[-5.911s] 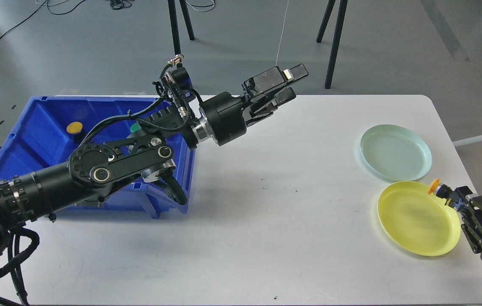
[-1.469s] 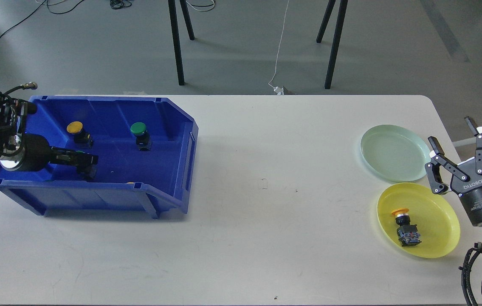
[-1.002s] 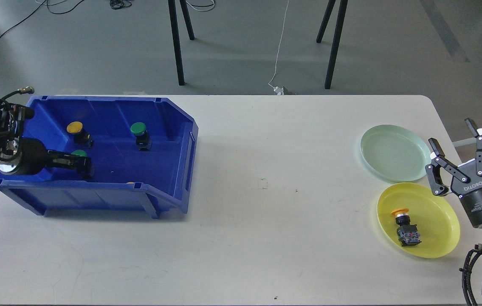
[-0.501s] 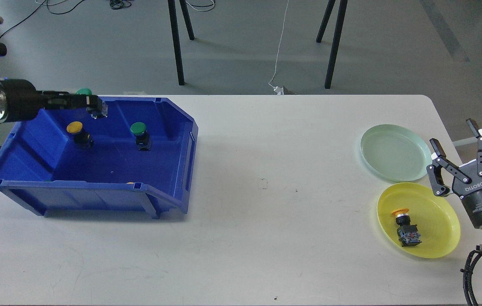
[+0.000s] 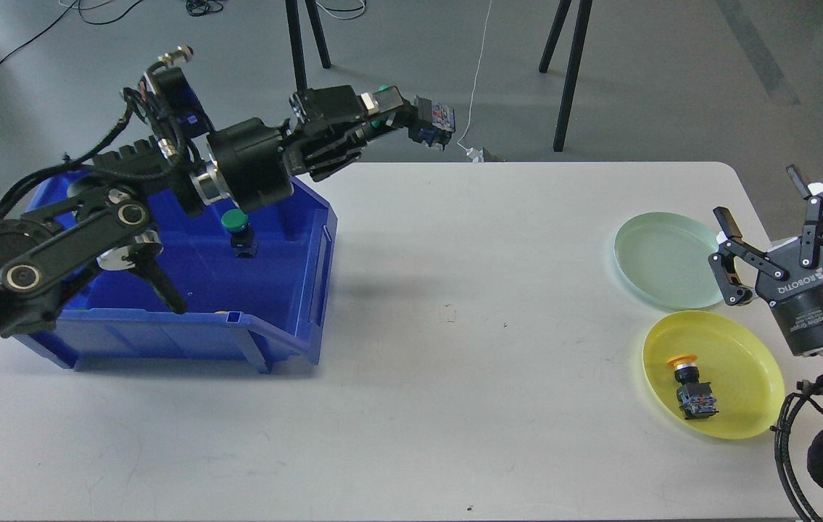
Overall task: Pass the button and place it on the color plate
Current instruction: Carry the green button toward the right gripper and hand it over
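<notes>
My left gripper point(image 5: 402, 120) is shut on a green-capped button point(image 5: 427, 119) and holds it high above the table's far edge, right of the blue bin point(image 5: 295, 290). Another green button point(image 5: 238, 230) stands in the bin. A yellow-capped button point(image 5: 692, 388) lies in the yellow plate point(image 5: 741, 359) at the right. The pale green plate point(image 5: 665, 257) behind it holds nothing. My right gripper point(image 5: 774, 217) is open and empty, hovering at the right edge beside both plates.
The left arm's links point(image 5: 56, 239) cross over the bin's left half and hide part of its inside. Black stand legs point(image 5: 563, 72) rise from the floor beyond the table. The white table point(image 5: 455, 362) spans the middle.
My left gripper lifted the green button out of the bin and swung it right, past the bin's far right corner. The right gripper shifted slightly left and up.
</notes>
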